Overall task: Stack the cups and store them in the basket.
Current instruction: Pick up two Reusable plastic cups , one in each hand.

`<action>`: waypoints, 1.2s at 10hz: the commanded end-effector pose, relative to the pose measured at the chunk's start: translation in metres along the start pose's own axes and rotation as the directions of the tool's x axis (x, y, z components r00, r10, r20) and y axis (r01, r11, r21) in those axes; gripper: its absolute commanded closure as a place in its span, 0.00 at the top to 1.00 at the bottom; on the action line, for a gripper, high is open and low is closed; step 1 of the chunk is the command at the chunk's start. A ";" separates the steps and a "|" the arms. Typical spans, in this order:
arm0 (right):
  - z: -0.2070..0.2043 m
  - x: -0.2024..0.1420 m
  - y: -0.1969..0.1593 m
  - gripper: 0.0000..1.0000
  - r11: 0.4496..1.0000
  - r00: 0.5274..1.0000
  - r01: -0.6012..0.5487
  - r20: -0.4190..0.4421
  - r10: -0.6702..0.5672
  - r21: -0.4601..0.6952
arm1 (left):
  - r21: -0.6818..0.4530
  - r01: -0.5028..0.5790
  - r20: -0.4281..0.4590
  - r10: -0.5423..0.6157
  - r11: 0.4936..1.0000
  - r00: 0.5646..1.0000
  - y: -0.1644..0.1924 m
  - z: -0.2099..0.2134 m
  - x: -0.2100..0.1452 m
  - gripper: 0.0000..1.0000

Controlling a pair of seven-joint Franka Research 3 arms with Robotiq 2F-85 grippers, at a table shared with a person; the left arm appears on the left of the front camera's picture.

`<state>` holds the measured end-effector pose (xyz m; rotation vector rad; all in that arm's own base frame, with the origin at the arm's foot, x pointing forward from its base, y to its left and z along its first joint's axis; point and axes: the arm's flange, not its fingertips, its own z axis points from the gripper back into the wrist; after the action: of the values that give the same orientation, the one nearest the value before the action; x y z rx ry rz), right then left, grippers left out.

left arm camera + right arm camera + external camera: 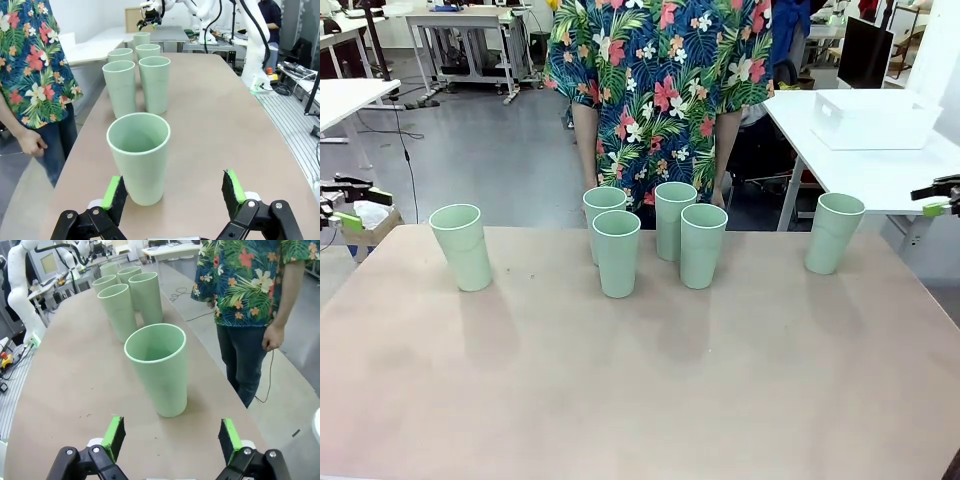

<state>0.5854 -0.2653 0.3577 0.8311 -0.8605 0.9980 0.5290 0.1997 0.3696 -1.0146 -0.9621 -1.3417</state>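
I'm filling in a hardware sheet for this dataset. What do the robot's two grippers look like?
The left gripper and the right gripper look alike. Each has two black fingers tipped with bright green pads, carried on black jointed linkages with round pivot pins.

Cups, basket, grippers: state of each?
Cups: six, all upright, unstacked, on the table.
Basket: upright on the side table, no cups in it.
Left gripper: open, holding nothing.
Right gripper: open, holding nothing.
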 end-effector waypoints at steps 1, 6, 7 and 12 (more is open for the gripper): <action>-0.012 -0.011 0.008 1.00 1.000 1.000 -0.005 0.018 0.005 0.016 | 0.019 -0.013 0.028 0.013 1.000 1.000 0.014 0.005 -0.011 1.00; -0.003 -0.006 0.000 1.00 1.000 1.000 0.007 0.004 -0.007 0.006 | 0.001 -0.007 0.002 0.007 1.000 1.000 0.004 0.000 -0.008 1.00; -0.024 -0.022 -0.008 1.00 0.999 0.998 -0.015 0.060 0.013 0.040 | -0.001 -0.048 0.039 0.048 0.999 0.998 0.028 -0.002 -0.029 1.00; -0.061 -0.075 -0.016 1.00 0.981 0.962 -0.103 0.269 0.056 0.165 | -0.058 0.044 0.137 -0.036 0.997 0.990 0.049 -0.027 -0.075 1.00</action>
<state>0.5856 -0.2401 0.2596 1.0616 -0.9948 1.0373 0.5728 0.1911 0.2871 -1.1190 -0.9909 -1.3385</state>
